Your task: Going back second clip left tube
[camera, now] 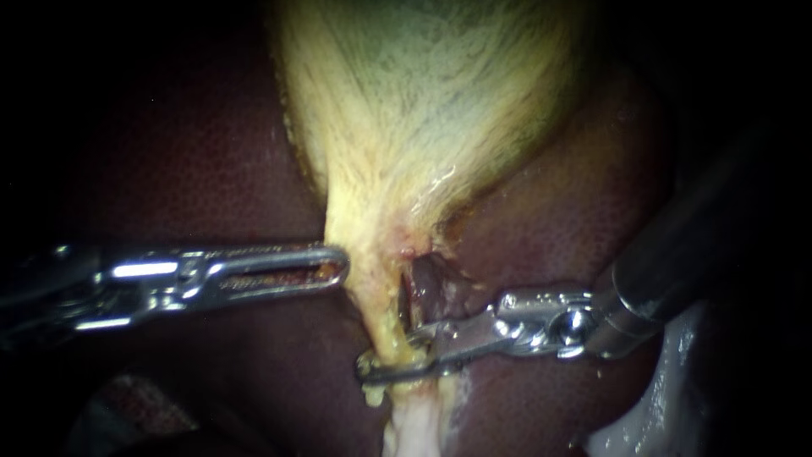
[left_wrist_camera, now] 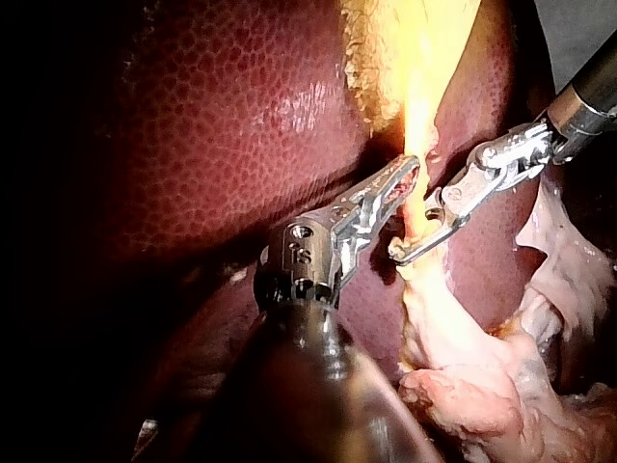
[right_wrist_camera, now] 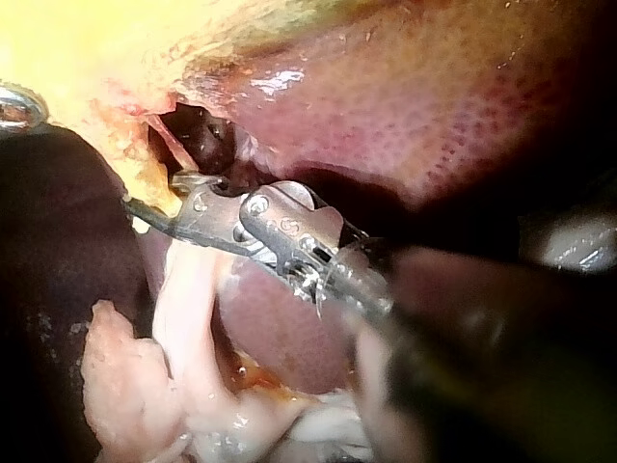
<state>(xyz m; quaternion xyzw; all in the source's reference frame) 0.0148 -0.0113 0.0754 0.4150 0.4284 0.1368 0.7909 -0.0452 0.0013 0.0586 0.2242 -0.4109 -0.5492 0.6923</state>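
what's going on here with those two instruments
Two instruments are working at the narrow neck below the gallbladder, which lies on the liver. The right instrument has its jaws open, with the yellowish tube between them. The left instrument has its tip against the same strand a little higher up. Whether a clip sits on the tube cannot be made out.

The left instrument [camera: 337, 264] comes in level from the left, its tip closed on the edge of the gallbladder's neck, and the right instrument [camera: 391, 355] slants in from the right, its tip parted, both tips near centre, not touching.
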